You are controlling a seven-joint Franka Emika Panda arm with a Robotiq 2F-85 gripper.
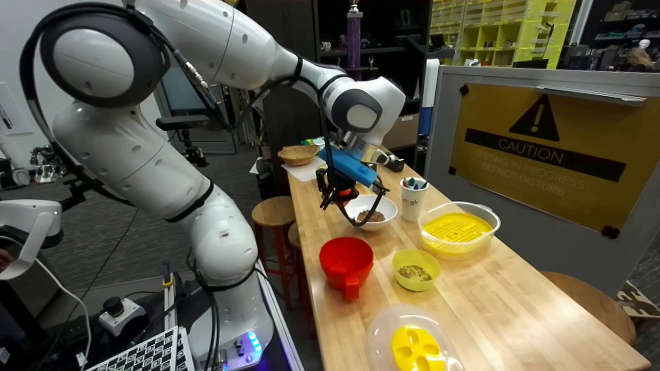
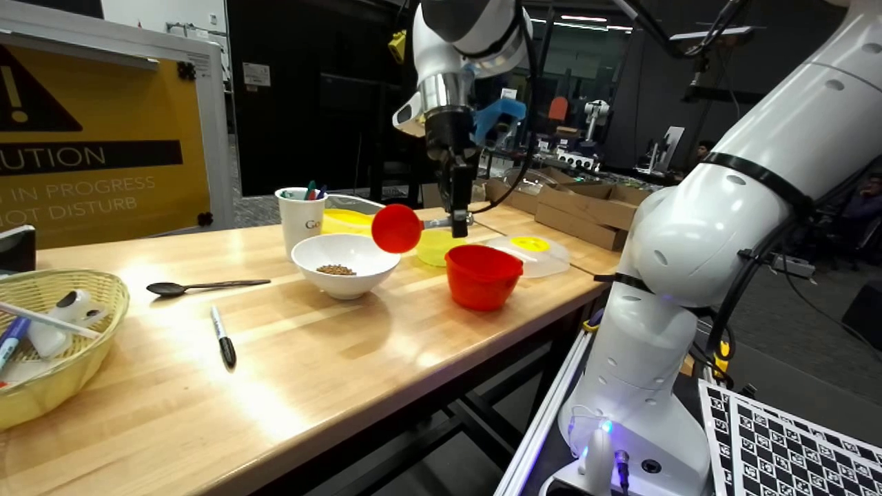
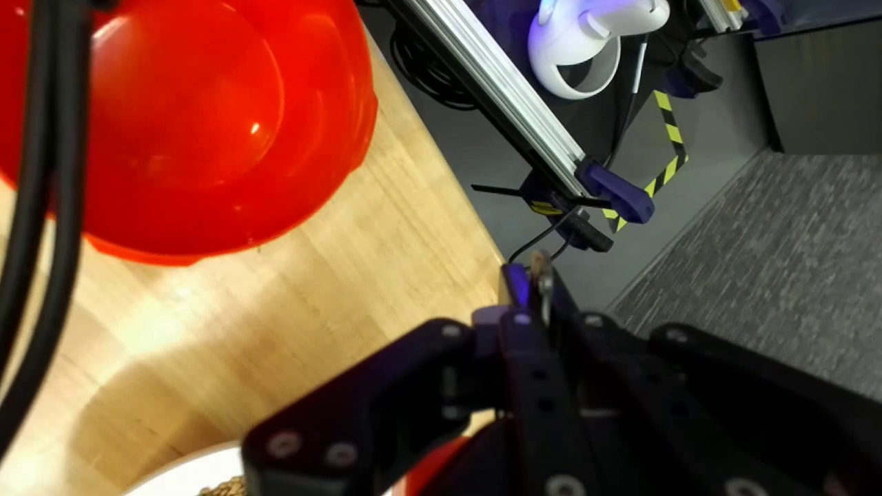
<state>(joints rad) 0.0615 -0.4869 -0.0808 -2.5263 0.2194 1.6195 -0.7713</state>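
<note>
Scoop (image 2: pixel 396 229), red and round-headed, is up in the air above the desk (image 2: pixel 172 393), and the tool (image 2: pixel 460 224) has it: jaws closed around the grey handle (image 2: pixel 435 223), head poking out to the side, presumably so the round end is left free. Tipped sideways, that head; mouth or base facing us, no telling. Just beside it and lower down sits the white bowl (image 2: pixel 324 280), brown bits (image 2: pixel 335 269) pooled on its bottom, the sloping walls being the likely reason they gather. The red bowl (image 2: pixel 484 284) stands near the desk's edge, probably for easy reach. And the pens (image 2: pixel 313 190)? Upright, because the white cup (image 2: pixel 296 227) props them.

Now for the count! One scoop, gripped. Three bowls: white, red and, in both exterior views, a yellow bowl (image 1: pixel 434 274). Two of the three show small bits inside. One white cup, one black spoon (image 2: pixel 207 285), one loose marker (image 2: pixel 222 337). Then, in an exterior view, one clear tub (image 1: pixel 491 233) with a yellow insert (image 1: pixel 459 228), and what looks like one clear lid (image 1: pixel 379 330).
</note>
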